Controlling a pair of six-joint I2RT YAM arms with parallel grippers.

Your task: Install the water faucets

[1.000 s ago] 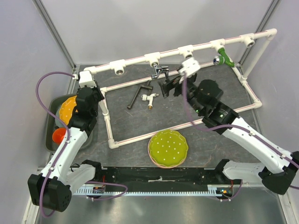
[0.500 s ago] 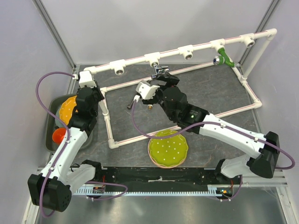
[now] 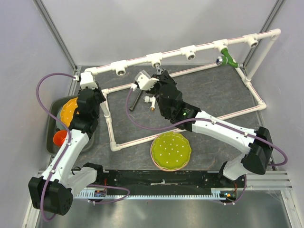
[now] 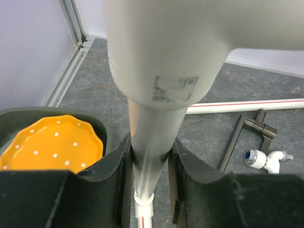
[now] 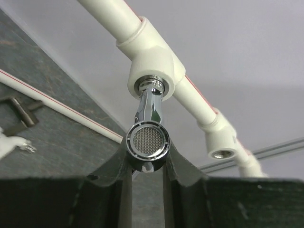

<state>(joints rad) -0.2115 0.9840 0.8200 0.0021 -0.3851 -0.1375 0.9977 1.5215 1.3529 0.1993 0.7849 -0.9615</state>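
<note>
A shiny silver faucet [image 5: 148, 138] hangs from a white tee socket [image 5: 153, 64] of the pipe frame, its mesh outlet facing the right wrist camera. My right gripper [image 5: 147, 160] is shut on its outlet end. From above, this faucet [image 3: 156, 71] is mostly hidden by the right gripper [image 3: 158, 76]. A small white faucet with a brass end [image 3: 151, 100] lies on the mat inside the frame; it also shows in the left wrist view [image 4: 263, 159]. My left gripper [image 4: 151, 161] is shut on a white pipe [image 4: 153, 137] at the frame's left end [image 3: 105, 111].
A black L-shaped bar [image 3: 137, 97] lies beside the white faucet. A green tap [image 3: 229, 58] sits in a tee at the far right of the rail. A green plate [image 3: 171, 151] lies at the front. A dark bin [image 3: 53, 124] on the left holds an orange plate [image 3: 69, 110] and an orange cup [image 3: 60, 138].
My right arm turned its gripper beside the silver faucet, and its jaws closed on the outlet. The left arm has not moved.
</note>
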